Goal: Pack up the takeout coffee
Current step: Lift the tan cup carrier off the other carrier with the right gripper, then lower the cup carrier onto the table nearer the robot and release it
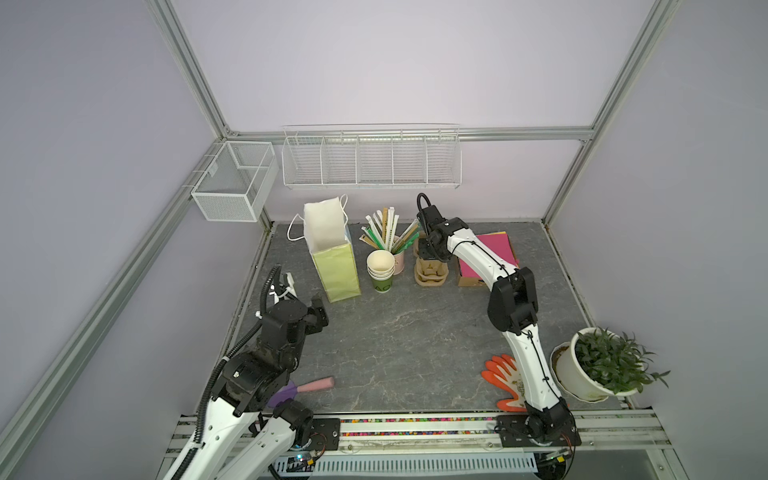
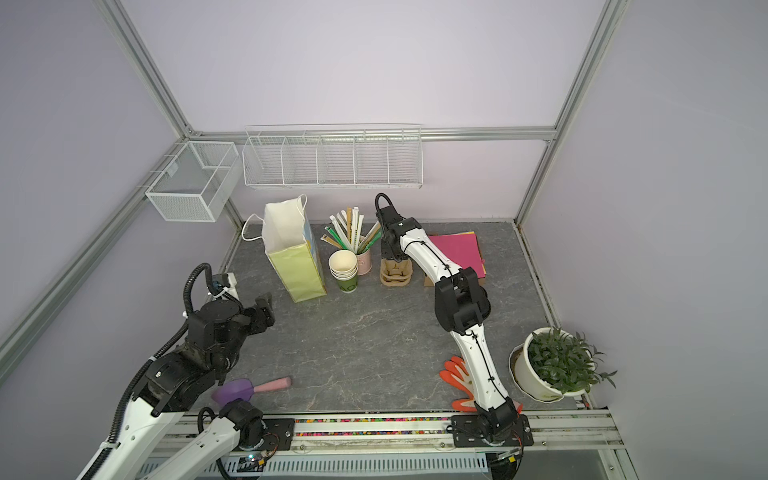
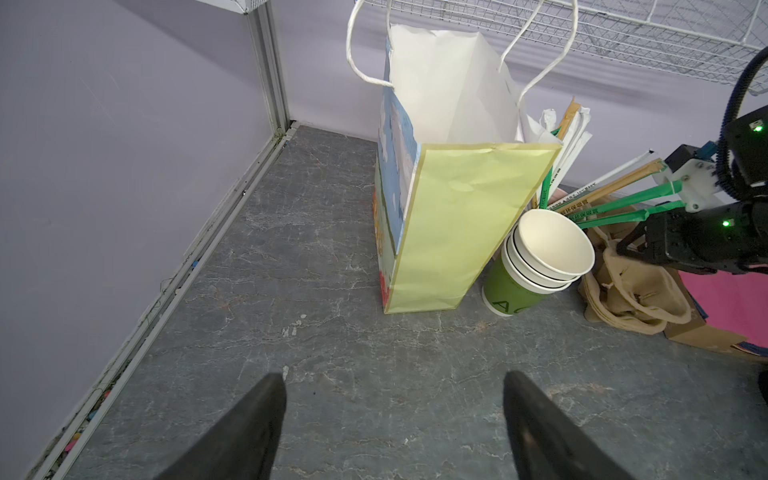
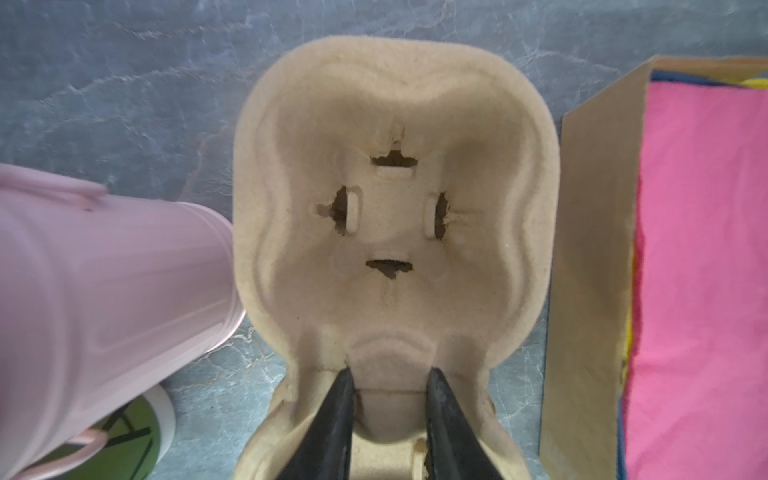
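Note:
The takeout coffee is out of view in every frame. A stack of brown pulp cup carriers (image 1: 432, 275) (image 4: 395, 208) stands at the back of the table. My right gripper (image 4: 390, 372) (image 1: 430, 253) reaches down onto it. It is shut on the raised middle ridge of the top carrier, one finger pressed against each side. An open yellow-green paper bag (image 1: 334, 257) (image 3: 457, 224) with white handles stands upright at the back left. My left gripper (image 3: 393, 376) (image 1: 318, 309) hovers over bare table in front of the bag, open and holding nothing.
Between bag and carriers stand stacked green cups (image 1: 380, 272) and a pink mug of wrapped straws (image 1: 397, 253) (image 4: 104, 270). A box of pink paper (image 1: 492, 257) lies right of the carriers. An orange glove (image 1: 500, 376), potted plant (image 1: 602, 363) and purple scoop (image 1: 307, 386) sit near the front edge.

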Action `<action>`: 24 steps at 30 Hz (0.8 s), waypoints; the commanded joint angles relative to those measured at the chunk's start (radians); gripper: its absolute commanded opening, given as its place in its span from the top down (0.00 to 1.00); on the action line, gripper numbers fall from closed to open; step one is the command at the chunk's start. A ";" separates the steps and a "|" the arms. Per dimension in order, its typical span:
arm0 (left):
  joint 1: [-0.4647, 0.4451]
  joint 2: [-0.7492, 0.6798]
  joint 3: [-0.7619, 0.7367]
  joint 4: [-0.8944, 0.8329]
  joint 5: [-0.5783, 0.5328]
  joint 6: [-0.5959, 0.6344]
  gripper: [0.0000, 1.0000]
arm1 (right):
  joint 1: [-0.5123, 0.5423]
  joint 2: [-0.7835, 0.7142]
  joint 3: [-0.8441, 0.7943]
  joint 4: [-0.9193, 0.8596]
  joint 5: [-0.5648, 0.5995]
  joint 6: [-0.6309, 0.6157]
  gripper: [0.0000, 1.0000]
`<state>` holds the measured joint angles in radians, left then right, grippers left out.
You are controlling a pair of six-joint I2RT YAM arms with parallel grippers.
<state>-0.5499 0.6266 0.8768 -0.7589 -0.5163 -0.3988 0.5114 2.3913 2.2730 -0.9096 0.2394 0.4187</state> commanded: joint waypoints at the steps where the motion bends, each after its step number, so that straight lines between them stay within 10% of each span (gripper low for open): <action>1: 0.003 -0.005 -0.016 0.003 -0.016 0.016 0.18 | 0.001 -0.078 0.028 -0.032 0.013 0.006 0.71; 8: 0.004 -0.016 -0.018 0.002 -0.020 0.015 0.18 | 0.002 -0.258 -0.106 -0.036 0.037 -0.018 0.71; 24: 0.003 -0.024 -0.013 -0.003 -0.008 0.015 0.18 | 0.016 -0.926 -1.004 0.152 0.005 0.057 0.71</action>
<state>-0.5499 0.6132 0.8696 -0.7582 -0.5194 -0.3988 0.5152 1.5166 1.3586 -0.8021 0.2512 0.4351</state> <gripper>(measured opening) 0.823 0.294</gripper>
